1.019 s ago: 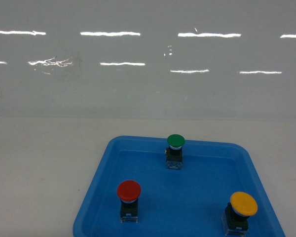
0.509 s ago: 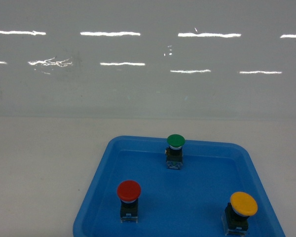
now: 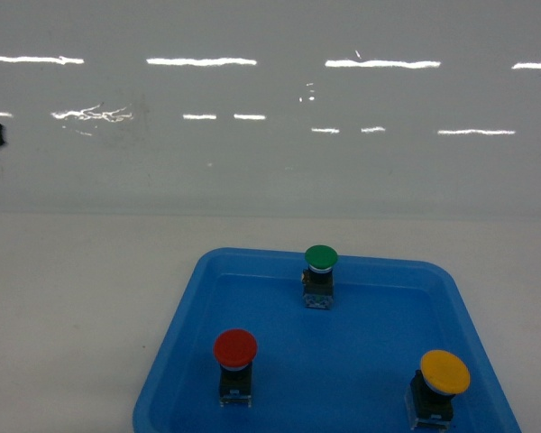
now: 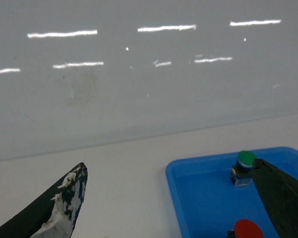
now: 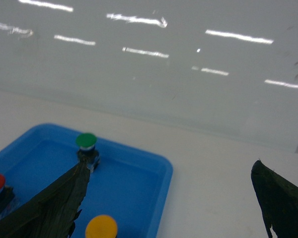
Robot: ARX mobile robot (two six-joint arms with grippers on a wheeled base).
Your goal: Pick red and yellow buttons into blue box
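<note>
Standing upright inside the blue tray [image 3: 185, 347], the red button [image 3: 235, 348] sits front left and the yellow button [image 3: 444, 372] front right, well apart, with a green button [image 3: 321, 258] near the tray's back wall. The left gripper [image 4: 174, 208] and right gripper [image 5: 171, 198] both hang above the white table [image 3: 72, 298], fingers spread wide, holding nothing.

- On my left wrist camera, the left gripper [image 4: 174, 198] shows two black, tapering fingers [image 4: 54, 210]; the one at frame left is scuffed, with white worn patches along its tip.
- On my right wrist camera, the right gripper [image 5: 171, 198] has dark, pointed fingers [image 5: 49, 203] with slightly ragged edges.
</note>
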